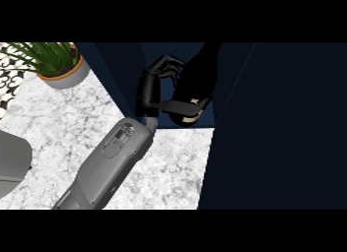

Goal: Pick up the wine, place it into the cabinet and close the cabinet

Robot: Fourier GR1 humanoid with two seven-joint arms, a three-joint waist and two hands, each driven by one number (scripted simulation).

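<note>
The robot hand grips the wine inside the cabinet.

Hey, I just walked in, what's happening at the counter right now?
One hand is reaching into the dark blue cabinet, its fingers curled round a dark wine bottle inside the opening. Which arm it is can't be told from this view, and no other hand shows. The cabinet is not closed yet. A potted plant sits on the marble counter to the left.

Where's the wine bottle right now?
In the head view the wine bottle is upper centre, inside the dark cabinet, with the hand curled around it, right of the potted plant.
</note>
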